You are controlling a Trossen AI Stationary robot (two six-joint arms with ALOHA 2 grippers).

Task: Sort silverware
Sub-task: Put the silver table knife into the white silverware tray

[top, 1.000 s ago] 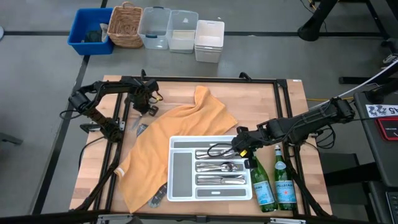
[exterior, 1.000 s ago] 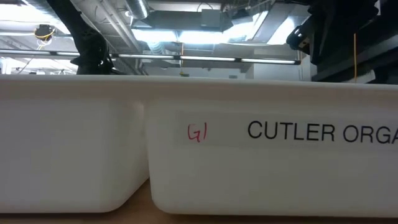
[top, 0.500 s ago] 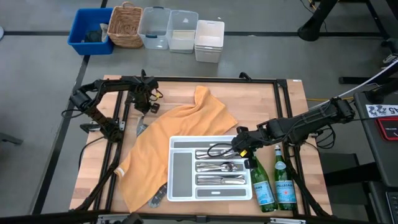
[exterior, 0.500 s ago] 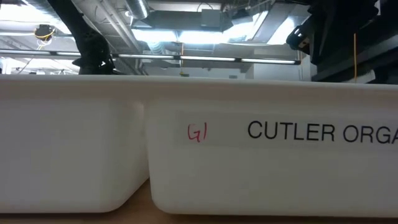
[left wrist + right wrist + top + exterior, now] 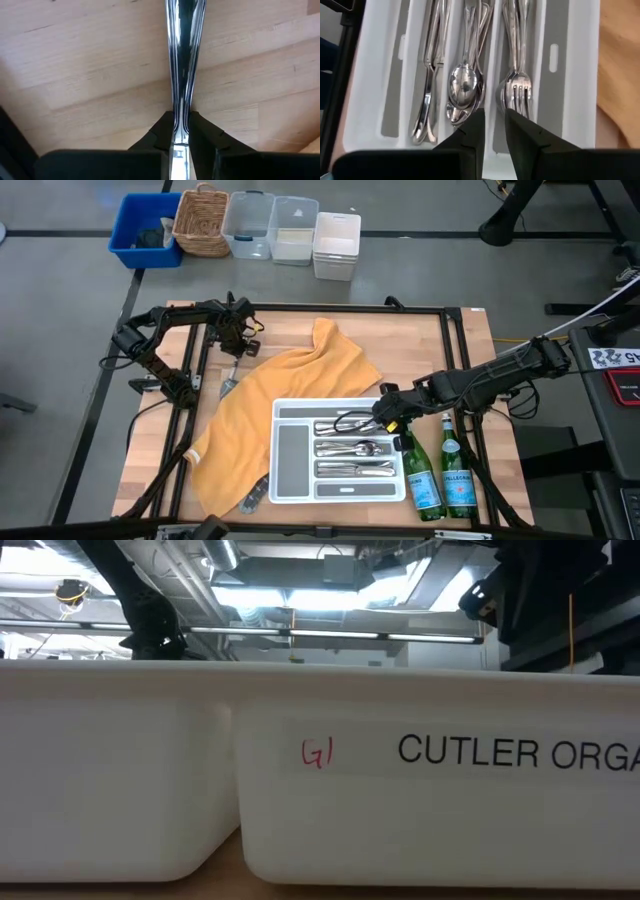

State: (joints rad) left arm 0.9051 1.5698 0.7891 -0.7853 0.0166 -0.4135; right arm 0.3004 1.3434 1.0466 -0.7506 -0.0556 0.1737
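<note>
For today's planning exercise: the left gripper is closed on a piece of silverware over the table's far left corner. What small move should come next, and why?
Probably lift it off the table, toward the far edge. The left gripper pinches a slim silver handle above bare wood, away from the tray, where spoons and forks already lie sorted. The right gripper hovers over them, holding nothing.

The white tray (image 5: 400, 790) wall hides most of the table in the low view.

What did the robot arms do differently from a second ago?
The left end effector, shut on a piece of silverware, has moved a little toward the far side of the table, near the far edge of the orange cloth. The right end effector stayed over the white tray, empty. The tray's forks, spoons and the two green bottles did not move.
</note>
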